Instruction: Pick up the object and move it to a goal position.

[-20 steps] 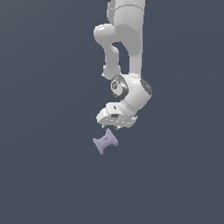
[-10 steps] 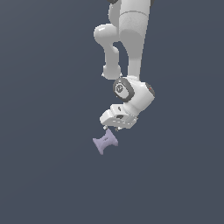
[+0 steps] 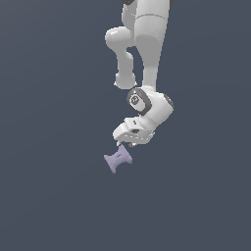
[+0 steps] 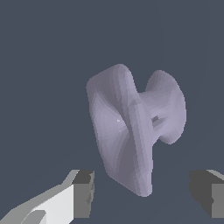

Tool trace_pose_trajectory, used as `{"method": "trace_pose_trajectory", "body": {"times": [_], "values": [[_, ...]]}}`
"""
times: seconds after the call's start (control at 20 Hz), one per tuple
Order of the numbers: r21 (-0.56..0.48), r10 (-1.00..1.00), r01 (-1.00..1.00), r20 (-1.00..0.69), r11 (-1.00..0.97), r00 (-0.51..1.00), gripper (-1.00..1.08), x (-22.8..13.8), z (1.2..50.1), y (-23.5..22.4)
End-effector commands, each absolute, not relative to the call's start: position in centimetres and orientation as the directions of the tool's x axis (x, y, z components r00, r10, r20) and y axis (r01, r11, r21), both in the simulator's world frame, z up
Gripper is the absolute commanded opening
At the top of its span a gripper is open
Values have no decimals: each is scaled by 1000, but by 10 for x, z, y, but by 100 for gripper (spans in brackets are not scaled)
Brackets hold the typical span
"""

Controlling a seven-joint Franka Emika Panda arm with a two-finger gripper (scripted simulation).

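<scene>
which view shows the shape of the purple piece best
The wrist view: the piece fills the frame, showing its narrow waist and flared ends. The exterior view shows it small, just below the gripper.

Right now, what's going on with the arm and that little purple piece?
The Panda arm has its tool just above the small lavender spool-shaped object, which is not yet grasped. In the wrist view the object fills the frame ahead of the two fingertips, and the jaws stand open, wide apart on either side of it. No goal marker shows in either view. It looks like the approach for the pick, with closing on the near flared end likely next.
</scene>
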State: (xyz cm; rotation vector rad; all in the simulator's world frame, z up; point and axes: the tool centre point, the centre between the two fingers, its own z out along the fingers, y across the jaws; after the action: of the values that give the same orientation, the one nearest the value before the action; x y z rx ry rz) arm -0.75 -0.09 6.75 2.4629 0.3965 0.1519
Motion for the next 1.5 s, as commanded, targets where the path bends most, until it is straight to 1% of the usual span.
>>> {"method": "trace_pose_trajectory", "body": {"times": [0.0,0.45,0.5,1.1,1.45], "values": [[608,318,245,12,-755,948,68,-7,64,-4],[609,320,247,12,-754,947,68,-3,44,-18],[609,320,247,12,-754,947,-100,-3,44,-18],[609,320,246,12,-754,947,-100,-3,45,-19],[608,319,246,12,-755,948,-100,-14,56,-40]]}}
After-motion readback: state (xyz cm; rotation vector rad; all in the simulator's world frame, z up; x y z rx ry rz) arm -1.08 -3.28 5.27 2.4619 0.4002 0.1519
